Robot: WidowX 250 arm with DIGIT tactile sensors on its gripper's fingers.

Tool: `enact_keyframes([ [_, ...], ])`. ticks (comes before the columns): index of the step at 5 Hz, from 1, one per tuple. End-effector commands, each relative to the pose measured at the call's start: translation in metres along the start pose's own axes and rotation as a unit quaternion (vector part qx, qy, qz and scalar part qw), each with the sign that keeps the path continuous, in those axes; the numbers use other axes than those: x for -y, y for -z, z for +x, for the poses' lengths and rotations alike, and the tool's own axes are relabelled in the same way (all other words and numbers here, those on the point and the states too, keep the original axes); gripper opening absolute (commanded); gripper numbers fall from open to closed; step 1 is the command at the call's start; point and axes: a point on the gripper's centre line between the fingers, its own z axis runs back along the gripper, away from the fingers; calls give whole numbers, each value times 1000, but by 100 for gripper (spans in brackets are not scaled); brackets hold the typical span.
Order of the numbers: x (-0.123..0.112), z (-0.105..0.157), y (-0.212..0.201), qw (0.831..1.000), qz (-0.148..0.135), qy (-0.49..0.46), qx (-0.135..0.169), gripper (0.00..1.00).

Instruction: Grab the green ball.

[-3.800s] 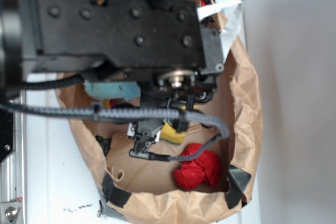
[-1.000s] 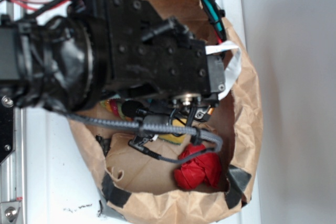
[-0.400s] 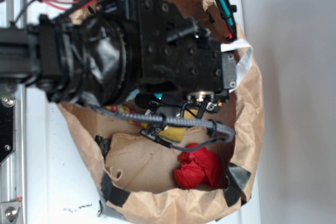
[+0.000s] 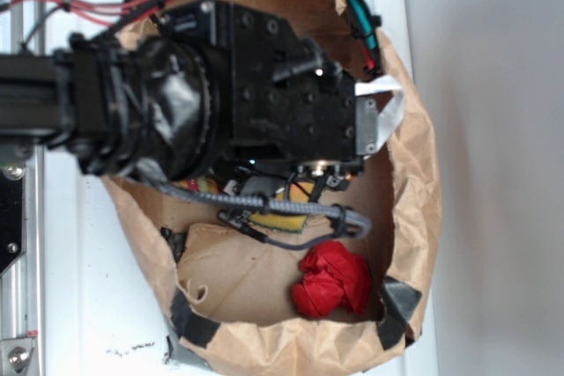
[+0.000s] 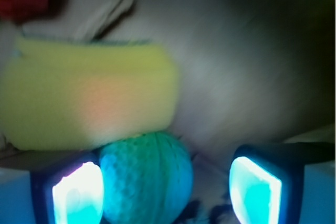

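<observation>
1. In the wrist view the pincer (image 5: pixel 168 187) is spread apart and empty; the green ball (image 5: pixel 145 178) sits between its pads, hard against the left pad (image 5: pixel 76 195) and well short of the right one.
2. Closing off-centre could roll the ribbed ball out sideways.
3. The yellow sponge (image 5: pixel 89 95) touches the ball from behind and could get pinched too.
4. The red paper wad (image 4: pixel 333 279) lies apart, while the brown paper bag (image 4: pixel 414 182) walls crowd the arm.

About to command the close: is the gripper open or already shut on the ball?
Open. In the wrist view the gripper pads stand apart; the green ball sits against one pad, a gap beside the other.
</observation>
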Motion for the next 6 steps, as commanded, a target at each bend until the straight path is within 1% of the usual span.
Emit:
enact_keyframes([
  [1,11,-16,-12,1000,-6,21,1,100],
  [3,13,-12,-19,1000,-10,23,12,100],
  [4,11,-8,-20,1000,-17,18,15,100],
  [5,13,-3,-28,999,-23,16,25,100],
  [6,12,1,-33,999,-22,15,35,100],
])
